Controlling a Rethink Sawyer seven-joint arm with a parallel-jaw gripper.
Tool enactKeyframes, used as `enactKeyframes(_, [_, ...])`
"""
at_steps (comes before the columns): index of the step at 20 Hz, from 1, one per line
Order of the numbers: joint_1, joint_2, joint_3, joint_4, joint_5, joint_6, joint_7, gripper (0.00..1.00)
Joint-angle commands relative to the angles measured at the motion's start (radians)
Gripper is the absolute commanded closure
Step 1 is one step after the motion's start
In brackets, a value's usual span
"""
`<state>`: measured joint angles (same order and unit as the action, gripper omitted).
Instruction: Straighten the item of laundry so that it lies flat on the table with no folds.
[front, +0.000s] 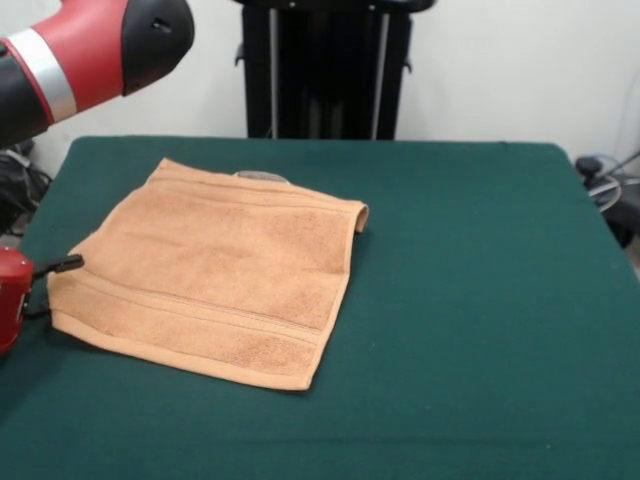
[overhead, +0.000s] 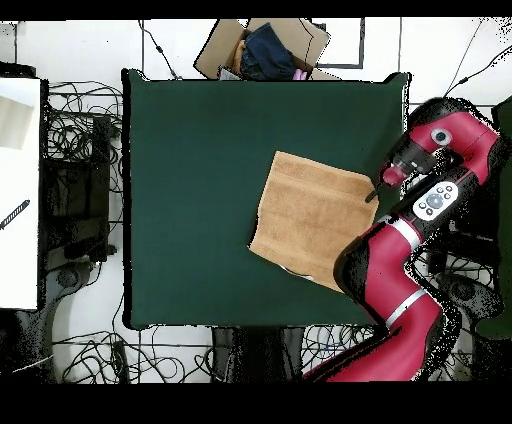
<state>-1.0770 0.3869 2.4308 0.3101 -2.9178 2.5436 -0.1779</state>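
A cardboard box (overhead: 262, 47) sits open on the floor just past the surface's far edge in the overhead view, with dark cloth (overhead: 268, 52) bundled inside it. Black cables (overhead: 75, 130) sprawl in tangles over the pale floor (overhead: 180, 345) around the surface. A white panel (overhead: 20, 195) lies at the left edge.

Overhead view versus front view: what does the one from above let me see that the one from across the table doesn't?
Only the overhead view shows the whole red arm bending round to the end effector at the towel's edge, an open cardboard box beyond the table, and cables on the floor. The front view more clearly shows the towel's woven stripes, its curled far corner, and the black pedestal. Both show the orange-tan towel lying mostly flat on the green table.
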Motion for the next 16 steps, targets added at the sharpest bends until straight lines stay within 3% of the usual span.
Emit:
enactKeyframes(1, [0.044,-0.158,-0.483,0.138,0.227,-0.194,0.358,0.0])
enactKeyframes(5, [0.04,-0.165,-0.487,0.139,0.231,-0.206,0.339,0.0])
enactKeyframes(16, [0.1,-0.235,-0.603,0.101,0.371,-0.168,0.353,0.0])
